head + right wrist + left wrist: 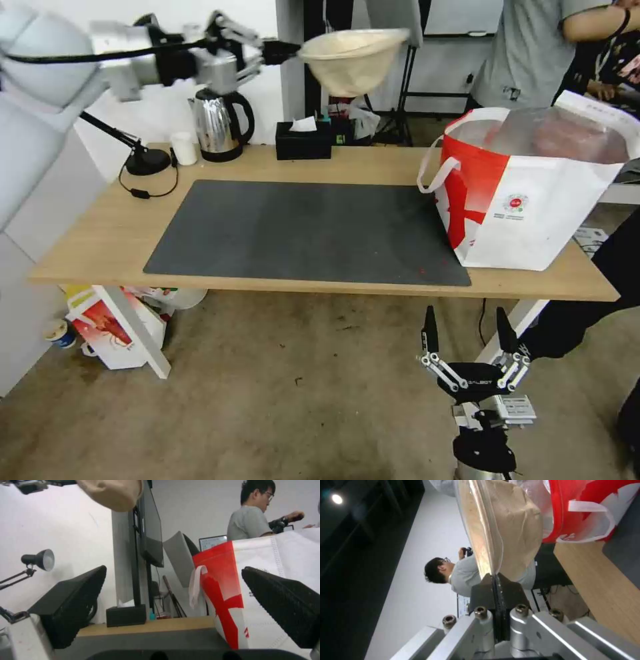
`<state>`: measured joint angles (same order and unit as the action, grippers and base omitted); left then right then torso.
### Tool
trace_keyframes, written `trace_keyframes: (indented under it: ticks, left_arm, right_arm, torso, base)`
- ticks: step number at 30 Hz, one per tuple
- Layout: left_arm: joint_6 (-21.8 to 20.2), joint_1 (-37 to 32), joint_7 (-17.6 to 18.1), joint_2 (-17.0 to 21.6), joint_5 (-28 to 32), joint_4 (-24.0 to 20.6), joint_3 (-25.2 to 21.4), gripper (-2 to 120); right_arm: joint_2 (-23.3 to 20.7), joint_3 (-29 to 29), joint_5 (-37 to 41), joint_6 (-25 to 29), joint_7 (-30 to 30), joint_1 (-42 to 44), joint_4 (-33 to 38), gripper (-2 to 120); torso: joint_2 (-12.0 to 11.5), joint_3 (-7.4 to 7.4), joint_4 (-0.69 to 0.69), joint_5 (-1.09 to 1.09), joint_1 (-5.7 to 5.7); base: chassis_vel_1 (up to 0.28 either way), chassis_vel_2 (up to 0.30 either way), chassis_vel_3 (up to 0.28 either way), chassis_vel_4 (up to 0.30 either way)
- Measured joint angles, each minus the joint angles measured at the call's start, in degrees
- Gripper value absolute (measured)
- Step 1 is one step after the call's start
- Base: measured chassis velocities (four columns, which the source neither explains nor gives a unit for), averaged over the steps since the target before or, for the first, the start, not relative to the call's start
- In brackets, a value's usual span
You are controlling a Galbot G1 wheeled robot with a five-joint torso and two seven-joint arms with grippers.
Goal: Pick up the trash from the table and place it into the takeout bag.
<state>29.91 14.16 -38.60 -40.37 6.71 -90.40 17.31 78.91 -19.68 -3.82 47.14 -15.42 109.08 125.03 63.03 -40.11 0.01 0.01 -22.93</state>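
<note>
High above the table's back edge my left gripper point(293, 52) is shut on the rim of a shallow beige bowl point(351, 61), held roughly upright, left of the bag. The left wrist view shows the fingers point(483, 592) pinching the bowl's point(516, 527) thin rim. The takeout bag point(533, 200), white with a red side panel and loop handles, stands open at the right end of the table point(100, 233). My right gripper point(469, 333) hangs open in front of the table, at about tabletop height, with nothing in it. From the right wrist view the bag point(266, 585) rises just ahead.
A dark grey mat point(300, 233) covers the table's middle. Along the back stand a black desk lamp point(143, 157), a small white cup point(184, 148), a steel kettle point(219, 125) and a black tissue box point(303, 141). A crayfish-print box point(110, 330) sits on the floor.
</note>
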Motion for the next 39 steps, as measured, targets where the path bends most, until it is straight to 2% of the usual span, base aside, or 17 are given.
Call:
trace_keyframes:
  ticks: [3, 9, 10, 13, 17, 21, 22, 30, 36, 39]
  left_arm:
    - [0.0, 1.1, 0.0, -1.2, -0.1, 0.8, 1.0, 0]
    - [-0.1, 5.1, 0.0, -7.8, -1.1, 4.5, 4.6, 0]
    - [-0.1, 5.1, 0.0, -7.8, -1.1, 4.5, 4.6, 0]
    - [-0.2, 6.1, 0.0, -11.7, -1.9, 6.2, 5.9, 0]
    - [-0.2, 7.2, 0.0, -14.4, -2.5, 7.9, 6.6, 0]
    - [-0.2, 9.0, 0.0, -19.2, -3.5, 10.9, 7.7, 0]
    - [-0.2, 9.0, 0.0, -19.2, -3.5, 10.9, 7.7, 0]
    - [0.0, 9.3, 0.1, -27.0, -6.4, 16.0, 8.2, 0]
    - [0.1, 8.9, 0.1, -30.1, -7.9, 17.9, 7.7, 0]
    - [0.2, 8.2, 0.2, -33.5, -9.4, 19.8, 7.1, 0]
  right_arm:
    - [0.0, 0.0, 0.0, 0.0, 0.0, 0.0, 0.0, 100]
    - [0.0, 0.0, 0.0, 0.0, 0.0, 0.0, 0.0, 100]
    - [0.0, 0.0, 0.0, 0.0, 0.0, 0.0, 0.0, 100]
    - [0.0, 0.0, 0.0, 0.0, 0.0, 0.0, 0.0, 100]
    - [0.0, 0.0, 0.0, 0.0, 0.0, 0.0, 0.0, 100]
    - [0.0, 0.0, 0.0, 0.0, 0.0, 0.0, 0.0, 100]
    - [0.0, 0.0, 0.0, 0.0, 0.0, 0.0, 0.0, 100]
    - [0.0, 0.0, 0.0, 0.0, 0.0, 0.0, 0.0, 100]
    - [0.0, 0.0, 0.0, 0.0, 0.0, 0.0, 0.0, 100]
    - [0.0, 0.0, 0.0, 0.0, 0.0, 0.0, 0.0, 100]
  torso:
    - [0.0, 0.00, 0.01, 0.00, 0.00]
    - [0.0, 0.00, -0.01, 0.00, 0.00]
    - [0.0, 0.00, -0.01, 0.00, 0.00]
    - [0.0, 0.00, -0.02, 0.00, 0.00]
    - [0.0, 0.00, -0.01, 0.00, 0.00]
    - [0.0, 0.01, -0.01, 0.00, 0.01]
    - [0.0, 0.01, -0.01, 0.00, 0.01]
    - [0.0, 0.00, 0.00, 0.00, 0.01]
    - [0.0, 0.00, -0.01, 0.00, 0.01]
    - [0.0, 0.00, -0.02, 0.00, 0.01]
  base:
    - [0.000, 0.000, 0.000, 0.000]
    - [0.000, 0.000, 0.000, 0.000]
    - [0.000, 0.000, 0.000, 0.000]
    - [0.000, 0.000, 0.000, 0.000]
    - [0.000, 0.000, 0.000, 0.000]
    - [0.000, 0.000, 0.000, 0.000]
    - [0.000, 0.000, 0.000, 0.000]
    - [0.000, 0.000, 0.000, 0.000]
    - [0.000, 0.000, 0.000, 0.000]
    - [0.000, 0.000, 0.000, 0.000]
